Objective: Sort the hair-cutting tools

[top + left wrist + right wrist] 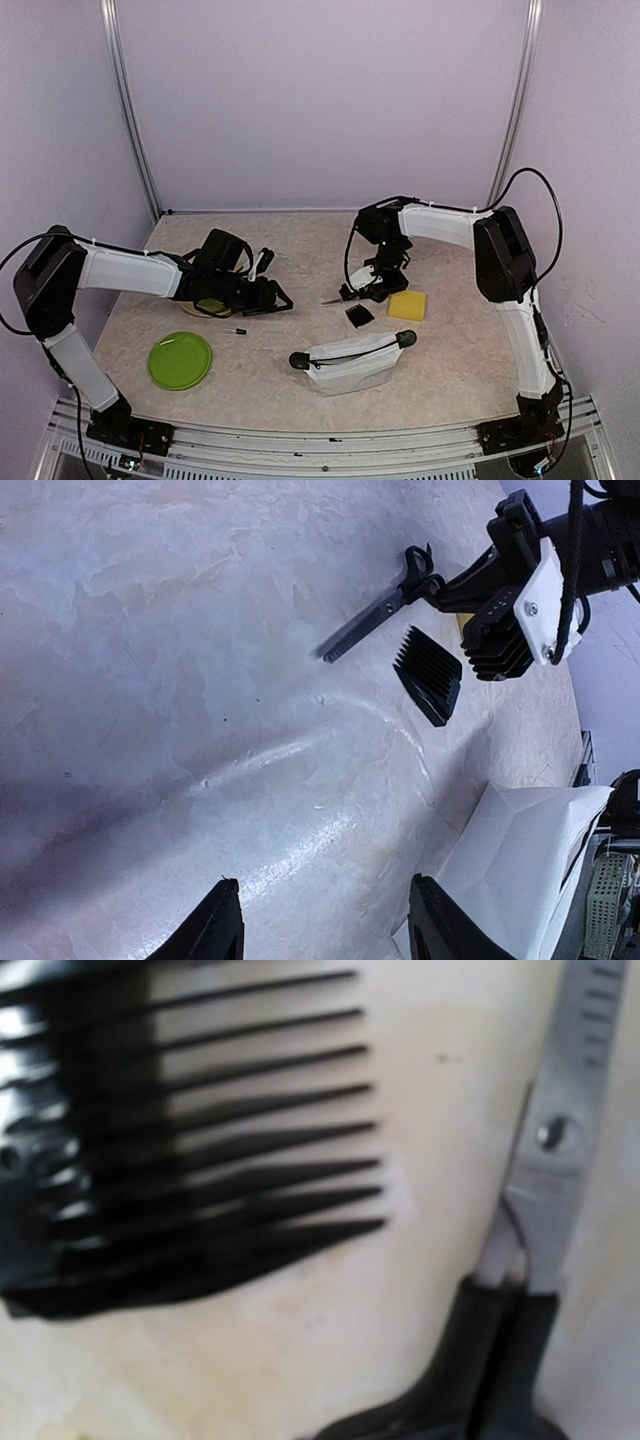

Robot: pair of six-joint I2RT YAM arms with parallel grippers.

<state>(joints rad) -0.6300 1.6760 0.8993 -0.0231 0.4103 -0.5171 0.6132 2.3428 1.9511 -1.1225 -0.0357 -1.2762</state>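
A pair of black-handled steel scissors (pixel 335 299) (pixel 365 628) (pixel 555 1160) lies mid-table, blades pointing left. My right gripper (pixel 362 290) (pixel 445 585) is down at their handle and shut on it. Its own fingers do not show in the right wrist view. Just in front lies the small black comb guard (pixel 359 315) (pixel 430 675) (pixel 200 1160), untouched. A tiny black pin (pixel 238 331) lies left of centre. My left gripper (pixel 275 297) (pixel 325 920) hovers over bare table near the pin, open and empty.
A white zip pouch (pixel 350 362) (pixel 530 850) lies near the front, with a yellow sponge (pixel 407 305) to the right of the guard. A green plate (pixel 180 360) sits front left. A green bowl (pixel 210 305) shows partly under my left arm.
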